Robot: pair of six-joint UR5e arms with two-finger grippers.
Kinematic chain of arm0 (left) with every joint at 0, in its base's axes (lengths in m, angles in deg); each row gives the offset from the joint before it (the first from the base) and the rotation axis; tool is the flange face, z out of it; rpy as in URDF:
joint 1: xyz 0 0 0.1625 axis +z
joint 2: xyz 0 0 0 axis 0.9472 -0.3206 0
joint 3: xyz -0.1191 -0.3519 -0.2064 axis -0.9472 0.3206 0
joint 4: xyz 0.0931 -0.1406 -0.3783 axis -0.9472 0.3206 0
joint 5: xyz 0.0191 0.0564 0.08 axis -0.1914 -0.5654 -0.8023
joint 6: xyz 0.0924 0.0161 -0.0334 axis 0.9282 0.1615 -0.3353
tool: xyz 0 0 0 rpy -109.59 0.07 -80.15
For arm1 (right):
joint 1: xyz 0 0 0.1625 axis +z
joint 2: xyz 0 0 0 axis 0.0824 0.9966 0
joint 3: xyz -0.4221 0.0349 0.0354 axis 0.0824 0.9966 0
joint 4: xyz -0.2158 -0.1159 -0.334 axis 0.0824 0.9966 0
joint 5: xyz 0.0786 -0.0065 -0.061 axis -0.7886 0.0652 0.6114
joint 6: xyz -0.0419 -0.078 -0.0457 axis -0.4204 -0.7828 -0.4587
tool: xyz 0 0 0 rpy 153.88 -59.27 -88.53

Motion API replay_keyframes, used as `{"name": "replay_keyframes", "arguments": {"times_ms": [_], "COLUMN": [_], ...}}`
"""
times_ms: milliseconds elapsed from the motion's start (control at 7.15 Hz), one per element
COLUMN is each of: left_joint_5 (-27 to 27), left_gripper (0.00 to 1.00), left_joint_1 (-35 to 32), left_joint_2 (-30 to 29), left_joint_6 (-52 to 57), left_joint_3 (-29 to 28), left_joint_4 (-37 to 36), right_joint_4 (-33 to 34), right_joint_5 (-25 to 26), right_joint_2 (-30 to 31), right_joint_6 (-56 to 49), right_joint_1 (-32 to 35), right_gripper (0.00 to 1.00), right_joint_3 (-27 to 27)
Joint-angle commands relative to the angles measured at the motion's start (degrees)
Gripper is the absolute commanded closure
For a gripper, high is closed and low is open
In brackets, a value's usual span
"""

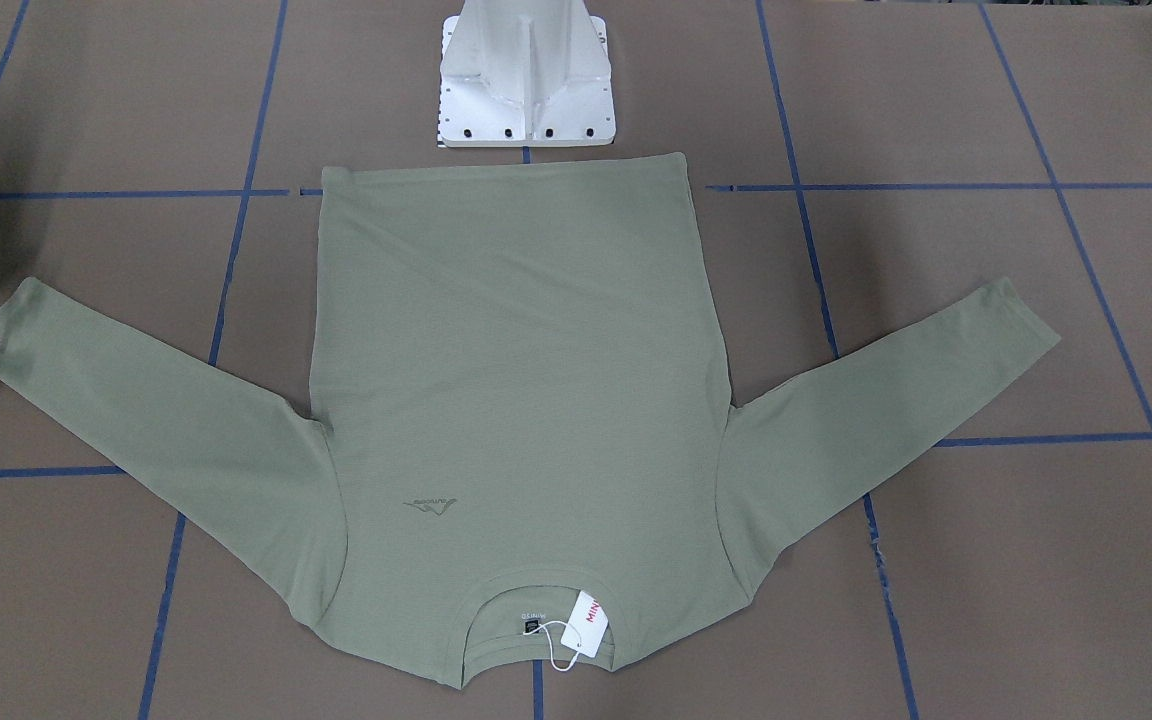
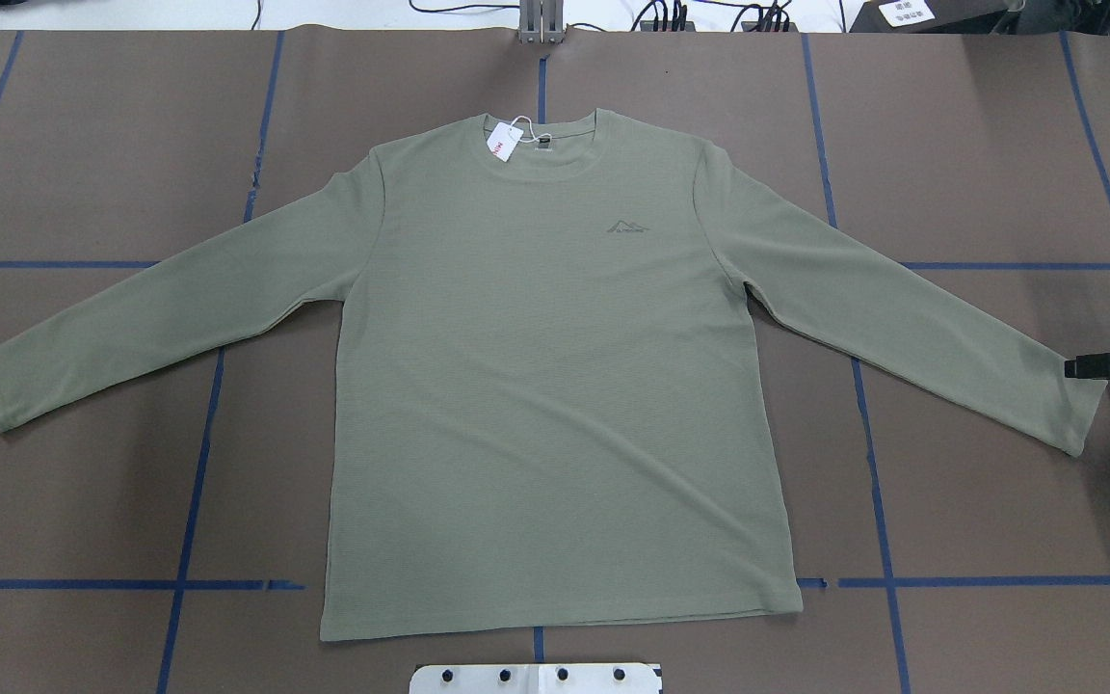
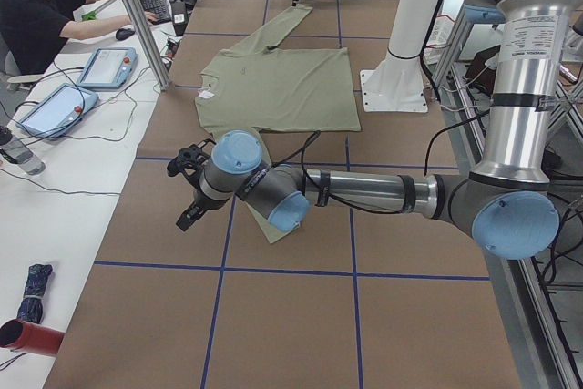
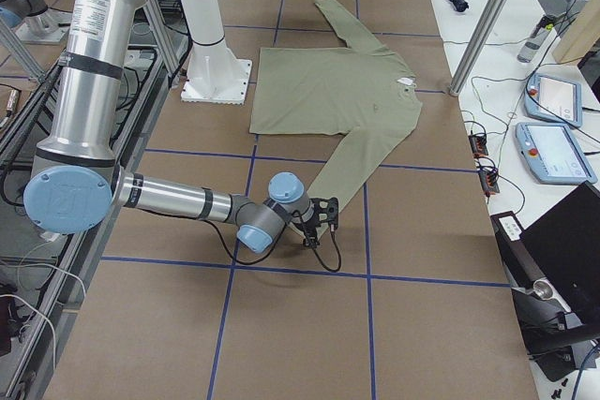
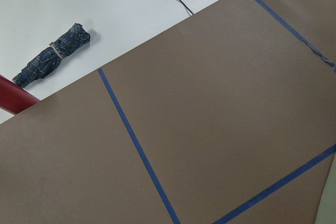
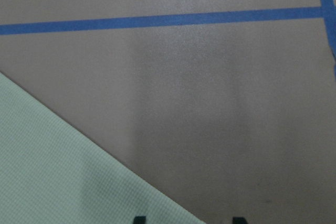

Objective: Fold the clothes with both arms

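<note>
Starting at the robot's end: the olive-green long-sleeved shirt (image 2: 555,386) lies flat, face up, on the brown paper surface (image 2: 998,501). Its hem (image 2: 555,622) is just short of the white pedestal (image 2: 536,678), with the sleeves splayed out to either side. Nothing is folded yet, so imo this is the very first grab.

Midway up, the right pincer (image 2: 1073,367) sits at the edge of the right sleeve cuff (image 2: 1080,416). Its wrist cam shows the two tips spread apart, one over fabric and one over bare paper, gripping nothing. That's my main worry. A bite that shallow on a stretchy knit could slip out mid-lift, or catch only the top layer so the sleeve bags open. Go too deep and it might pinch the paper too and drag the sheet along.

The left pincer (image 3: 192,216) only shows on the side cam, but I can tell it's spread, not clenched. It hangs above the paper near the left sleeve (image 2: 160,318), and its own cam sees just a sliver of shirt. If the right side pulls alone, the body probably skews off square.

Far end: the white hang tag (image 2: 499,145) lies loose at the collar (image 2: 543,164) on a string. It could easily flip out, or get trapped in a fold and make a lump.
</note>
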Motion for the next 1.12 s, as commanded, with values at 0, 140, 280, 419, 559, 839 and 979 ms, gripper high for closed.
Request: {"name": "replay_keyframes", "arguments": {"times_ms": [0,140,280,419,559,839,979], "left_joint_5": [0.0,0.0,0.0,0.0,0.0,0.0,0.0], "left_gripper": [0.00,0.00,0.00,0.00,0.00,0.00,0.00], "left_joint_1": [0.0,0.0,0.0,0.0,0.0,0.0,0.0], "left_joint_2": [0.0,0.0,0.1,0.1,0.1,0.1,0.1], "left_joint_6": [0.1,0.1,0.2,0.1,0.1,0.1,0.1], "left_joint_3": [0.0,0.0,0.1,0.0,0.0,0.0,-0.1], "left_joint_4": [0.0,0.0,0.0,0.0,0.0,0.0,0.0], "right_joint_4": [-0.4,-1.0,-1.1,-1.0,-0.8,7.3,18.6], "right_joint_5": [0.0,-0.1,-0.1,-0.3,-0.7,-0.7,0.2], "right_joint_2": [-0.1,-0.1,-0.1,-0.2,-0.1,-0.1,-0.4], "right_joint_6": [0.2,0.5,0.2,0.1,0.2,0.4,0.6], "right_joint_1": [0.1,0.0,0.1,0.1,0.3,0.5,0.4], "right_gripper": [0.59,1.00,1.00,1.00,1.00,1.00,1.00], "right_joint_3": [0.2,0.2,0.0,-0.6,-3.0,-10.6,-18.7]}}
